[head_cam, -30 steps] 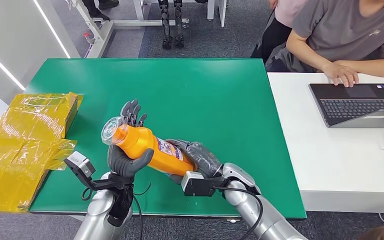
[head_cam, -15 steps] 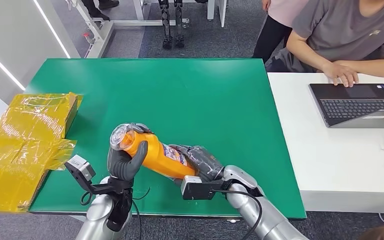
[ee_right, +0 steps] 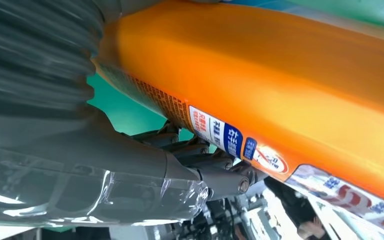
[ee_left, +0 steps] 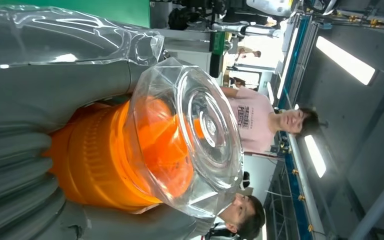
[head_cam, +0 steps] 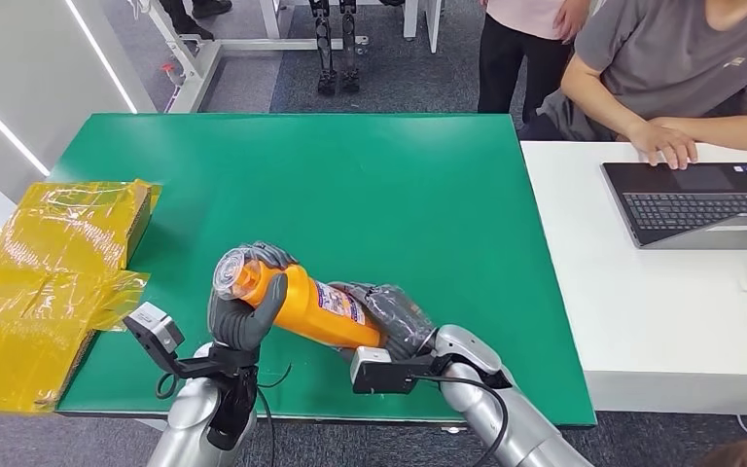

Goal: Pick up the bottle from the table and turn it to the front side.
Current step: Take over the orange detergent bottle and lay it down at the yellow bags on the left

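Observation:
An orange bottle [head_cam: 306,306] with a clear cap [head_cam: 230,272] is held tilted above the near edge of the green table [head_cam: 379,195]. My left hand [head_cam: 241,313] grips its neck just below the cap, fingers wrapped over the top. My right hand [head_cam: 389,311] holds the bottle's base end, its label facing up. The left wrist view shows the clear cap [ee_left: 200,135] and orange neck [ee_left: 100,165] close up inside my left hand [ee_left: 35,95]. In the right wrist view the bottle's orange body [ee_right: 280,75] with its label lies against my right hand [ee_right: 60,130].
A yellow wrapped box [head_cam: 53,282] sits on the table's left edge. A white desk [head_cam: 661,292] with a laptop [head_cam: 700,204] adjoins on the right, where a seated person [head_cam: 681,68] rests a hand. Another person [head_cam: 525,49] stands behind the table.
My left hand's fingers, spread behind the bottle a second ago, have closed over its neck. The bottle has shifted slightly right and lower. A person moved further into view behind the table.

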{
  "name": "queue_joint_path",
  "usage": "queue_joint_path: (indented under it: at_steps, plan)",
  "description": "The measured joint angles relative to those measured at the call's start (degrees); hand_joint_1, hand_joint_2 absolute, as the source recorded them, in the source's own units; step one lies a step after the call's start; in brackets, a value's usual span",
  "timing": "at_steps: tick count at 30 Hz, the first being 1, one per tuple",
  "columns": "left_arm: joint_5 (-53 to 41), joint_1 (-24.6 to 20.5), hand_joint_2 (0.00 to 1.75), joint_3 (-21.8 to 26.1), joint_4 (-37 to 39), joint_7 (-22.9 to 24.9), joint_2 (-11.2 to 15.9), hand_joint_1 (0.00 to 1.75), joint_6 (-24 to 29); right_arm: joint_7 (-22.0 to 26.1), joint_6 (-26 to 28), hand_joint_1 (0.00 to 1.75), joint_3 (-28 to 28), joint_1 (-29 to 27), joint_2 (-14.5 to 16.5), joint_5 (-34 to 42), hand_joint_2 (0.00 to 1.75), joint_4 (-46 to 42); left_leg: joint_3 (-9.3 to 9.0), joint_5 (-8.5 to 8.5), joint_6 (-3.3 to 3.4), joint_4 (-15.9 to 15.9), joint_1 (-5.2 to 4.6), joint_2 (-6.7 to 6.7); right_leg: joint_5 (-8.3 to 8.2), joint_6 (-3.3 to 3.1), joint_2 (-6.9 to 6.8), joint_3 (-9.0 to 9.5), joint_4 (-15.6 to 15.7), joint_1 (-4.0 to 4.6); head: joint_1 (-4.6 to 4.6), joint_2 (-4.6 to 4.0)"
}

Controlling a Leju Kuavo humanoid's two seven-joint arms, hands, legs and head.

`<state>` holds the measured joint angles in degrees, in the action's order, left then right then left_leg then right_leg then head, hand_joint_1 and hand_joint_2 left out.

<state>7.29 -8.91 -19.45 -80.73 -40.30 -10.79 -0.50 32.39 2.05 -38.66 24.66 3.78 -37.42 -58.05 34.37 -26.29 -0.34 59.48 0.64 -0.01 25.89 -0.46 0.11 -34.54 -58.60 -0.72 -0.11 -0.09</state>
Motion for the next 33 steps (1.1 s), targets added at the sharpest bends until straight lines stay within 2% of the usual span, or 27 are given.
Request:
queue_joint_path:
  at_steps: [1, 2, 14, 18, 23, 28, 33]
  plan:
    - [-0.1, 0.0, 1.75, 0.0, -0.2, 0.0, -0.1, 1.75, 0.0, -0.2, 0.7, 0.11, 0.1, -0.3, 0.0, 0.2, 1.75, -0.4, 0.0, 0.0, 0.0, 0.0, 0.0, 0.0, 0.0, 0.0, 0.0, 0.0, 0.0, 0.0, 0.0, 0.0]
    - [-0.1, 0.0, 1.75, 0.1, -0.4, 0.0, -0.1, 1.75, 0.0, -0.3, 1.3, 0.0, 0.2, -0.6, 0.0, 0.4, 1.75, -0.8, 0.01, 0.0, 0.0, 0.0, 0.0, 0.0, 0.0, 0.0, 0.0, 0.0, 0.0, 0.0, -0.01, 0.0]
    - [0.6, 0.1, 1.75, 0.8, -1.4, 0.0, -0.9, 1.75, 1.5, 1.2, 11.8, 0.0, 3.1, -5.4, 1.9, 8.2, 1.75, -9.3, 0.01, 0.0, 0.0, 0.0, 0.0, -0.02, 0.0, 0.0, -0.03, 0.0, 0.0, 0.0, 0.0, -0.01]
    - [0.6, 0.1, 1.75, 1.0, -1.7, 0.0, -0.9, 1.75, 2.1, 1.9, 13.1, 0.0, 3.9, -6.5, 2.2, 10.2, 1.75, -11.6, 0.01, 0.0, 0.0, 0.0, 0.0, -0.03, 0.0, 0.0, -0.03, 0.0, 0.0, 0.0, 0.0, 0.0]
    - [-1.5, 0.2, 1.75, 1.5, -3.7, 0.0, -0.6, 1.75, 5.3, 5.4, 18.7, 0.0, 4.4, -9.3, 2.4, 19.9, 1.75, -15.5, 0.02, 0.0, 0.0, 0.0, 0.0, -0.03, 0.0, 0.0, -0.04, 0.0, 0.0, 0.0, 0.0, 0.0]
    - [-12.3, 0.8, 1.75, 3.4, -7.4, 0.1, 1.1, 1.75, 11.8, 7.4, 24.4, 0.0, 4.0, -12.7, 2.1, 27.0, 1.75, -21.1, 0.02, -0.01, 0.0, 0.0, 0.01, -0.02, 0.01, 0.0, -0.02, -0.02, 0.0, 0.0, -0.01, 0.0]
    - [-29.4, 0.1, 1.75, 6.0, -10.0, 2.3, 5.6, 1.75, 21.2, 7.7, 24.5, 0.0, 1.7, -14.9, 0.5, 30.7, 1.75, -28.0, -0.01, 0.01, -0.03, -0.1, 0.02, 0.01, 0.01, -0.01, 0.0, -0.03, 0.0, 0.01, -0.01, 0.0]
